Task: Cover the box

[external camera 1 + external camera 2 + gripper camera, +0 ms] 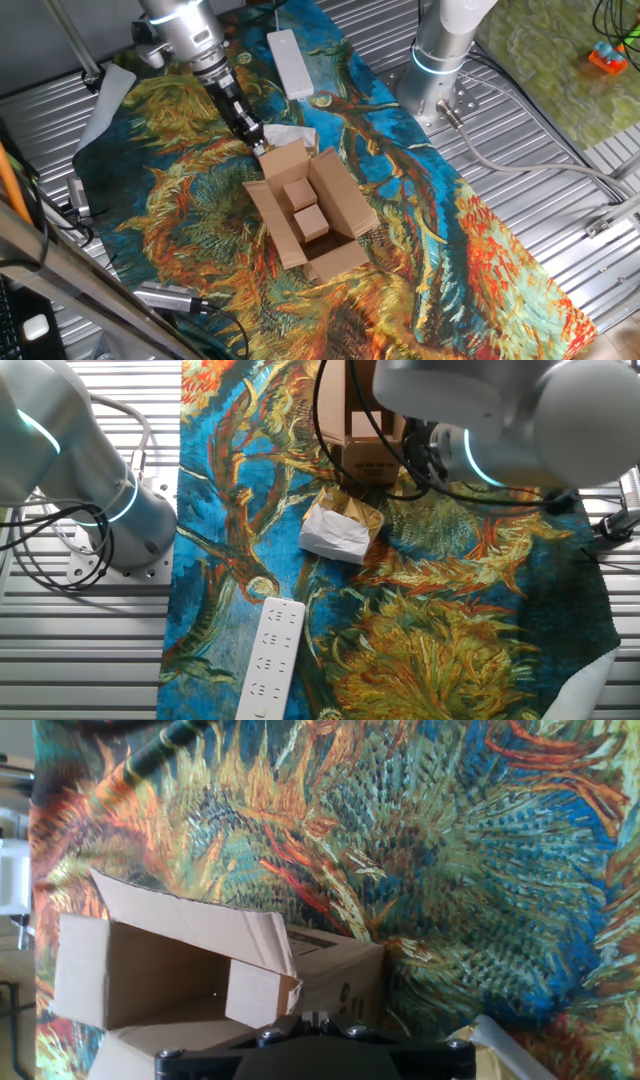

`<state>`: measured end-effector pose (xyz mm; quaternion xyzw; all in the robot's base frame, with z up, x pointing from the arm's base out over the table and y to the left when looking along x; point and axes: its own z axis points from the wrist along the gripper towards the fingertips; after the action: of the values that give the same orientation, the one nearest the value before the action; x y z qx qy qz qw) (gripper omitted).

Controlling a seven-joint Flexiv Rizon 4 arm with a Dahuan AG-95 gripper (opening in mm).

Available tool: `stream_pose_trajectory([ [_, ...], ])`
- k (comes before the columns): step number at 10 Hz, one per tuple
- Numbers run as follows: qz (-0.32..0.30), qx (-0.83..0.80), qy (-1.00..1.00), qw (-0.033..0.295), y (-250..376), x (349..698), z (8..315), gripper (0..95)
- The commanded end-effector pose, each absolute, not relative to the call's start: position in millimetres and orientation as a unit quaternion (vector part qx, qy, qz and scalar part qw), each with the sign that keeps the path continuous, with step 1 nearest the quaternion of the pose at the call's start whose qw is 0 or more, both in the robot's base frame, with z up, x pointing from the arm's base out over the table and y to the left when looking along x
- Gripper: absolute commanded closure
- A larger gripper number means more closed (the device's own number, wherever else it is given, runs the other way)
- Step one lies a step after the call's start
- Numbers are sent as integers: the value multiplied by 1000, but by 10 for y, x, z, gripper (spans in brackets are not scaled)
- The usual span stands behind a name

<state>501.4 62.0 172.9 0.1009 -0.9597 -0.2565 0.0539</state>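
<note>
The box (340,200) is an open brown carton in the middle of the painted cloth, its side and front flaps spread outward. Two small cardboard blocks (310,222) sit inside it. Its rear flap (286,158) stands tilted up. My gripper (258,143) is at that flap's left corner, fingers together, touching its edge. In the hand view the box (150,970) lies at lower left with one flap (200,925) raised, and the gripper (315,1017) shows no gap. In the other fixed view the box (365,455) is half hidden behind my arm.
A crumpled white-and-tan paper packet (338,532) lies right behind the box, near the gripper. A white power strip (290,62) rests further back on the cloth. A second robot arm's base (440,50) stands at the table's far side. A silver camera-like device with a black cable lies at the cloth's near-left edge.
</note>
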Motion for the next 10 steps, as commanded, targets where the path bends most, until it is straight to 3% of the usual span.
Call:
stream_pose_trajectory([
  [1,-237,113,-964,50,621,4997,1727,950],
  [10,-232,118,-964,47,621,4997,1727,950],
])
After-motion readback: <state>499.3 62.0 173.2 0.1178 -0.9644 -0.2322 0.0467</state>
